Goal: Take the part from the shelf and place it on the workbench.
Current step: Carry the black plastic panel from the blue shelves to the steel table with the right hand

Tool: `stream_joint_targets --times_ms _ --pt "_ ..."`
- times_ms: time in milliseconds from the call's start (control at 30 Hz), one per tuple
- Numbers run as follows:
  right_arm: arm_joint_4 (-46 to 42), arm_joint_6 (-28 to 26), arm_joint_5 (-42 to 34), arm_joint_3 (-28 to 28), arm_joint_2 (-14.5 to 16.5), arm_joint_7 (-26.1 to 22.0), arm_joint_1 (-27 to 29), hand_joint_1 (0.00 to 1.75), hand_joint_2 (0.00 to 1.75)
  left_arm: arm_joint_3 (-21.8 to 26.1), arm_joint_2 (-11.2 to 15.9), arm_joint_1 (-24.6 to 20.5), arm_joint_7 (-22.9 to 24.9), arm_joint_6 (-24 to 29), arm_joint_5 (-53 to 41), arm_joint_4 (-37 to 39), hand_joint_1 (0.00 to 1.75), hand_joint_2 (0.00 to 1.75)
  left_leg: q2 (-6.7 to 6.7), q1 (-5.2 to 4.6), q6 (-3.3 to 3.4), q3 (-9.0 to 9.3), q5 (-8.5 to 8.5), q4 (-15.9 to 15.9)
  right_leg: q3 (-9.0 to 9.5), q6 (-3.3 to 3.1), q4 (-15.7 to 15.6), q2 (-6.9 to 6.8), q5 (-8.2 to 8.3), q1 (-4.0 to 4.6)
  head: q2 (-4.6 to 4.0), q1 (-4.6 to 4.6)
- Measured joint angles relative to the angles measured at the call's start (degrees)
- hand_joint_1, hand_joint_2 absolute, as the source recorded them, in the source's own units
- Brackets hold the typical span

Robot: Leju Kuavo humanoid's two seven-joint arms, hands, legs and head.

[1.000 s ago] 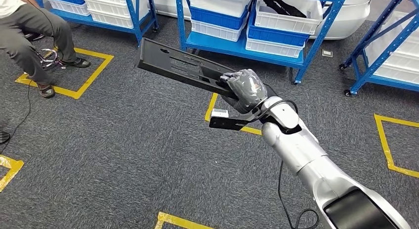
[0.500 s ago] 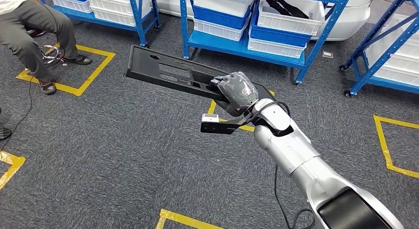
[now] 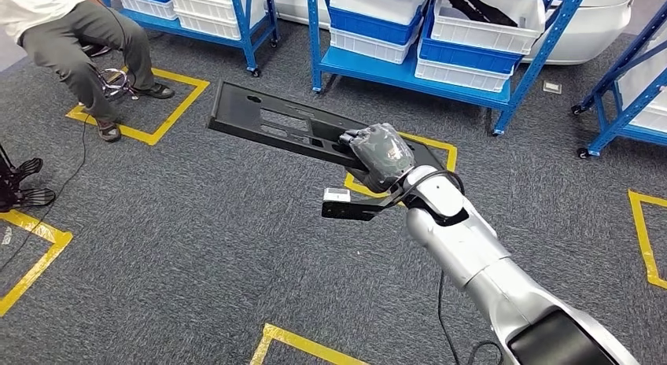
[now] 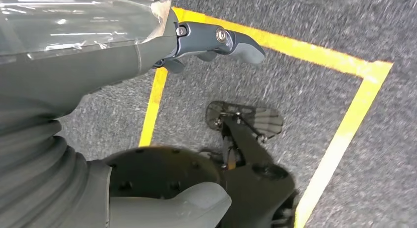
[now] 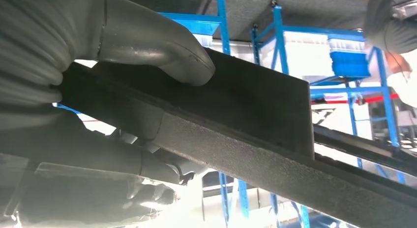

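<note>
The part (image 3: 275,125) is a long flat black panel with slots and holes, held out level above the carpet in the head view. My right hand (image 3: 380,153) grips it at its near end, the silver arm reaching in from the lower right. The right wrist view looks along the part (image 5: 255,105) from close up, with the thumb (image 5: 157,46) pressed on its face and the fingers wrapped underneath. In the left wrist view my left hand (image 4: 98,90) hangs over the carpet, its fingers (image 4: 221,41) and thumb (image 4: 187,206) apart with nothing between them.
Blue shelves (image 3: 409,70) with white and blue bins line the back, and another blue frame (image 3: 613,105) stands at right. A person (image 3: 71,35) sits at the upper left beside a yellow taped square (image 3: 169,117). Black robot feet (image 3: 20,184) lie at the left edge.
The whole picture has shifted right, so the camera has turned left. My right hand still holds the part out in front, a little lower in the picture.
</note>
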Motion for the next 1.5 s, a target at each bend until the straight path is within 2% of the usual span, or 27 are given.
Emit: stream_joint_targets --times_ms 67,133,167,233,300,333,400,433,500,567,633,667,700,767,800,833,900,967,1033,1100,1133,1167,1200,1267,1333,1433,1500 --pt "-0.21 0.12 0.15 -0.09 -0.12 0.02 0.27 1.75 1.75 -0.01 0.01 0.00 0.00 -0.20 -0.20 0.00 0.00 1.75 1.04 0.08 -0.42 -3.10 -3.91 7.29 -0.13 -0.64 -0.01 -0.89 0.07 0.41 0.00 -0.21" --pt "-0.28 0.24 0.33 -0.19 -0.27 0.02 0.81 1.75 1.75 -0.02 0.04 0.03 0.00 -0.31 -0.26 0.00 0.00 1.75 1.26 0.25 -0.77 -4.74 -5.21 11.63 -0.18 -0.65 0.02 -1.96 0.06 0.64 0.00 -0.22" --pt "-0.33 0.29 0.42 -0.23 -0.35 0.02 1.08 1.75 1.75 -0.02 0.05 0.04 0.00 -0.40 -0.30 0.00 0.00 1.75 1.51 0.37 -0.90 -4.06 -4.38 10.78 -0.19 -0.63 0.08 -2.51 0.05 0.67 0.00 -0.23" --pt "-0.59 0.34 0.56 -0.32 -0.46 0.02 1.32 1.75 1.75 -0.02 0.11 0.03 -0.02 -0.60 -0.37 0.00 0.00 1.75 3.24 0.55 -1.00 0.22 -1.19 3.45 -0.21 -0.49 0.36 -3.42 -0.06 0.77 0.00 -0.29" --pt "-0.93 0.40 0.75 -0.55 -0.65 0.02 1.27 1.75 1.75 -0.02 0.16 -0.05 -0.08 -0.68 -0.54 -0.01 0.00 1.75 4.78 0.43 -0.61 3.49 0.55 -2.43 -0.36 -0.07 0.77 -4.13 -0.32 1.30 0.00 -0.29" --pt "-1.06 0.44 0.90 -0.67 -0.74 0.01 1.25 1.75 1.75 -0.02 0.17 -0.07 -0.13 -0.69 -0.62 -0.02 0.00 1.75 4.96 0.30 -0.31 3.90 0.66 -3.43 -0.39 0.19 0.88 -4.51 -0.40 1.59 0.00 -0.20" --pt "-1.22 0.55 1.22 -0.83 -0.84 -0.02 1.28 1.75 1.75 -0.02 0.16 -0.03 -0.21 -0.69 -0.74 -0.02 0.00 1.75 3.83 0.11 0.50 3.63 1.05 -3.69 -0.45 0.67 0.94 -5.36 -0.43 1.87 0.00 0.07" --pt "-1.30 0.59 1.35 -0.94 -0.87 -0.04 1.31 1.75 1.75 -0.02 0.12 0.00 -0.25 -0.69 -0.77 -0.02 0.00 1.75 3.34 0.10 0.94 3.60 1.33 -3.94 -0.67 0.91 1.30 -5.13 -0.72 1.78 0.00 0.09" --pt "-1.45 0.62 1.46 -1.26 -1.00 -0.09 1.38 1.75 1.75 -0.02 0.07 -0.02 -0.31 -0.69 -0.82 -0.02 0.00 1.75 2.46 0.31 1.86 3.56 1.95 -4.44 -2.33 1.01 4.77 -3.03 -2.78 1.46 0.00 0.17" --pt "-1.50 0.63 1.55 -1.49 -1.20 -0.13 1.60 1.75 1.75 -0.02 0.05 -0.07 -0.34 -0.69 -0.85 -0.02 0.00 1.75 1.44 0.38 2.25 3.20 2.27 -4.51 -5.70 0.79 12.43 -0.72 -6.22 1.09 0.00 0.29" --pt "-1.50 0.66 1.69 -1.50 -1.36 -0.14 2.08 1.75 1.75 -0.02 0.01 -0.05 -0.35 -0.69 -0.87 -0.02 0.00 1.75 0.11 0.39 2.23 2.89 2.49 -4.50 -7.98 1.15 17.80 -0.07 -7.96 0.91 0.00 0.35" --pt "-1.50 0.67 1.77 -1.50 -1.42 -0.14 2.28 1.75 1.75 -0.02 -0.02 -0.03 -0.35 -0.69 -0.87 -0.02 0.00 1.75 -0.62 0.42 2.11 2.82 2.61 -4.49 -7.52 1.59 17.19 0.04 -7.46 0.79 0.00 0.36" --pt "-1.51 0.68 1.83 -1.51 -1.48 -0.14 2.39 1.75 1.75 -0.02 -0.05 -0.01 -0.35 -0.69 -0.87 -0.02 0.00 1.75 -1.31 0.48 1.94 2.79 2.72 -4.47 -5.95 2.12 14.27 0.25 -6.18 0.63 0.00 0.37" --pt "-1.53 0.70 1.87 -1.57 -1.56 -0.14 2.35 1.75 1.75 -0.02 -0.07 -0.03 -0.34 -0.68 -0.88 -0.02 0.00 1.75 -2.51 0.48 1.44 2.65 2.91 -4.37 -1.57 2.93 5.84 2.16 -3.19 0.16 0.00 0.38" --pt "-1.54 0.73 1.90 -1.61 -1.56 -0.15 2.31 1.75 1.75 -0.02 -0.06 -0.05 -0.33 -0.68 -0.89 -0.02 0.00 1.75 -2.98 0.42 1.08 2.49 3.04 -4.35 -0.12 2.94 2.91 3.01 -2.27 0.09 0.00 0.38" --pt "-1.53 0.77 1.96 -1.64 -1.50 -0.18 2.29 1.75 1.75 -0.02 -0.04 -0.05 -0.29 -0.68 -0.91 -0.02 0.00 1.75 -3.40 0.37 0.70 2.31 3.18 -4.37 0.59 2.75 1.37 3.64 -1.86 0.13 0.00 0.33" --pt "-1.52 0.85 2.15 -1.64 -1.33 -0.29 2.27 1.75 1.75 -0.02 -0.03 0.05 -0.18 -0.68 -0.95 -0.02 0.00 1.75 -4.20 0.48 -0.12 2.00 3.60 -4.69 0.65 1.95 1.01 2.94 -1.58 0.37 0.00 0.26" --pt "-1.52 0.88 2.24 -1.65 -1.10 -0.37 2.15 1.75 1.75 -0.02 -0.01 0.16 -0.06 -0.66 -0.96 -0.02 0.00 1.75 -2.79 0.58 -0.64 1.39 2.94 -3.81 0.70 0.90 0.76 1.86 -1.14 0.10 0.00 0.06" --pt "-1.52 0.89 2.30 -1.66 -0.91 -0.45 2.02 1.75 1.75 -0.02 0.02 0.10 0.30 -0.62 -1.00 -0.02 0.00 1.75 0.03 0.53 -0.88 -0.85 -0.29 1.31 0.70 -0.15 0.57 0.69 -0.91 0.05 0.00 -0.28" --pt "-1.47 0.97 2.38 -1.66 -0.85 -0.57 2.01 1.75 1.75 -0.02 0.04 0.03 1.23 -0.56 -1.18 -0.02 0.00 1.75 1.09 0.54 -1.13 -4.30 -4.02 9.03 0.63 -0.62 0.58 -0.63 -0.96 0.44 0.00 -0.44" --pt "-1.42 1.02 2.42 -1.66 -0.81 -0.65 2.01 1.75 1.75 -0.01 0.04 0.04 1.86 -0.54 -1.27 -0.02 0.00 1.75 1.16 0.58 -1.24 -5.36 -4.73 11.45 0.60 -0.65 0.60 -1.31 -0.99 0.57 0.00 -0.42" --pt "-1.36 1.06 2.44 -1.66 -0.73 -0.71 2.01 1.75 1.75 -0.01 0.04 0.06 2.51 -0.50 -1.38 -0.02 0.00 1.75 1.28 0.63 -1.31 -5.41 -4.44 11.87 0.58 -0.65 0.62 -1.97 -1.01 0.64 0.00 -0.45" --pt "-1.31 1.07 2.46 -1.66 -0.63 -0.77 2.00 1.75 1.75 0.00 0.05 0.08 3.19 -0.43 -1.48 -0.02 0.00 1.75 1.58 0.69 -1.33 -4.22 -3.17 9.93 0.60 -0.63 0.63 -2.59 -1.03 0.67 0.00 -0.45" --pt "-1.25 1.07 2.50 -1.66 -0.41 -0.89 1.89 1.75 1.75 -0.01 0.05 0.06 4.53 -0.23 -1.77 -0.02 0.00 1.75 3.54 0.64 -1.17 0.24 -0.01 2.23 0.62 -0.41 0.76 -3.62 -1.18 0.91 0.00 -0.50" --pt "-1.21 1.06 2.52 -1.69 -0.25 -0.98 1.67 1.75 1.75 -0.02 0.05 0.03 5.56 -0.10 -1.97 -0.02 0.00 1.75 4.92 0.42 -0.63 2.88 1.45 -2.80 0.57 -0.01 0.88 -4.42 -1.34 1.45 0.00 -0.35" --pt "-1.17 1.06 2.55 -1.71 -0.05 -1.02 1.50 1.75 1.75 -0.02 0.04 0.05 6.70 -0.18 -2.04 -0.02 0.00 1.75 3.80 0.28 0.45 2.85 1.91 -3.73 0.62 0.74 0.68 -5.44 -1.37 1.96 0.00 -0.02" --pt "-1.16 1.06 2.56 -1.72 0.01 -1.06 1.45 1.75 1.75 -0.01 -0.02 0.04 7.59 -0.47 -2.14 -0.02 0.00 1.75 2.88 0.40 1.33 2.90 2.43 -4.26 -0.33 1.03 2.65 -3.90 -2.70 1.78 0.00 0.01"
